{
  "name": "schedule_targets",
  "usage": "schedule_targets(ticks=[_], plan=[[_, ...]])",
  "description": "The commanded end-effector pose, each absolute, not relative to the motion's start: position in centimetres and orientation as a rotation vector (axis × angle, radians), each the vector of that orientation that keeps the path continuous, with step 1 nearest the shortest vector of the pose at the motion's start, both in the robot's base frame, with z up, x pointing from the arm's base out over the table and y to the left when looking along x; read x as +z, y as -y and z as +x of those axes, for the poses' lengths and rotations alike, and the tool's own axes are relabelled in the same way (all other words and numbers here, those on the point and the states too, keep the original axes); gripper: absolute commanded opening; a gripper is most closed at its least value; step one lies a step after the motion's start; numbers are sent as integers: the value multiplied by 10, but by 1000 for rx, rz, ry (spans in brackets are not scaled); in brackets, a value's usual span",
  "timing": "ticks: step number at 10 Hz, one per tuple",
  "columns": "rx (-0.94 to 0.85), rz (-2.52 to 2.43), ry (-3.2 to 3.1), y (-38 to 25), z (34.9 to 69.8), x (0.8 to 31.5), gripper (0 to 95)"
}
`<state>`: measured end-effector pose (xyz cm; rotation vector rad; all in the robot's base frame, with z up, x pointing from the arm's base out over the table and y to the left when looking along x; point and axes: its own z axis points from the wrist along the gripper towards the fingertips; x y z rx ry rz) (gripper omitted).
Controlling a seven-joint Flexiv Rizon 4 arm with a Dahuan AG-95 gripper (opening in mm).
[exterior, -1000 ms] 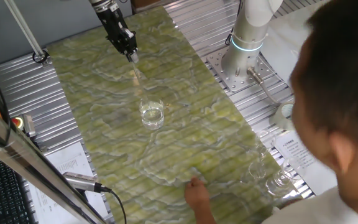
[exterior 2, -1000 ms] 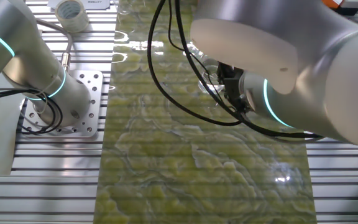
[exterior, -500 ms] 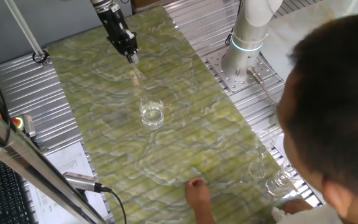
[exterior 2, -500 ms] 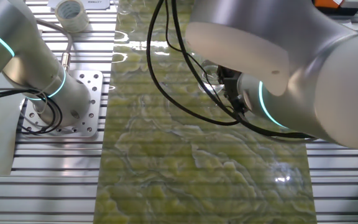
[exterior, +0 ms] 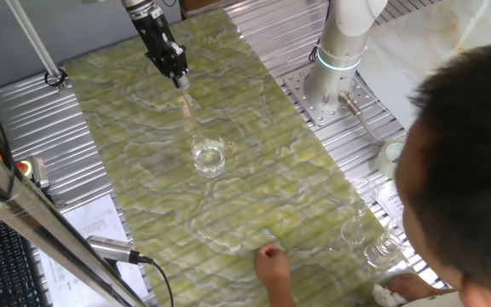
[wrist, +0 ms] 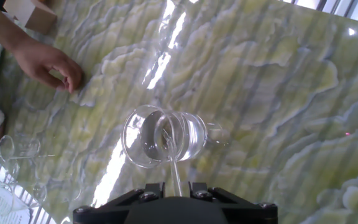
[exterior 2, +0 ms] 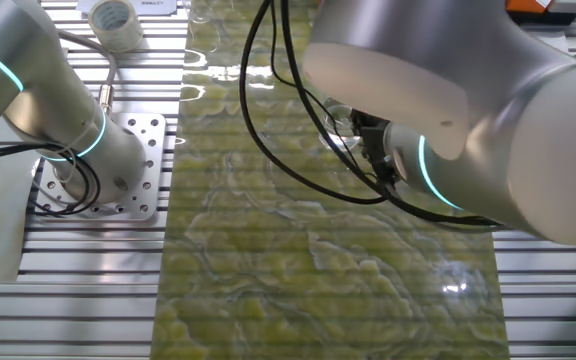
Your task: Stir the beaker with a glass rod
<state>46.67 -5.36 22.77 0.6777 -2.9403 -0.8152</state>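
Observation:
The beaker (exterior: 208, 156) stands upright on the green marbled mat, holding clear liquid; the hand view shows it from above (wrist: 160, 137). My gripper (exterior: 180, 79) hangs above and behind it, shut on the glass rod (exterior: 187, 102), which slants down toward the beaker. In the hand view the glass rod (wrist: 174, 168) runs from between my fingers (wrist: 194, 186) to the beaker's rim. I cannot tell whether its tip is inside. In the other fixed view the arm hides most of the beaker (exterior 2: 340, 130).
A person's hand (exterior: 271, 264) rests on the mat's near edge, also in the hand view (wrist: 45, 62). A cluster of small glass vessels (exterior: 373, 239) stands at the right. A second robot base (exterior: 335, 77) is bolted beside the mat.
My gripper with the rod has barely moved. The person's head has shifted in the foreground of one fixed view.

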Motion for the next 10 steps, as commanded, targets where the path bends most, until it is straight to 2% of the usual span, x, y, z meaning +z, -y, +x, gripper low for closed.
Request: schedule_targets(ticks=[1, 10], plan=[[-824, 664, 2947, 54, 466, 227, 190], [-890, 660, 2946, 56, 466, 224, 190]])
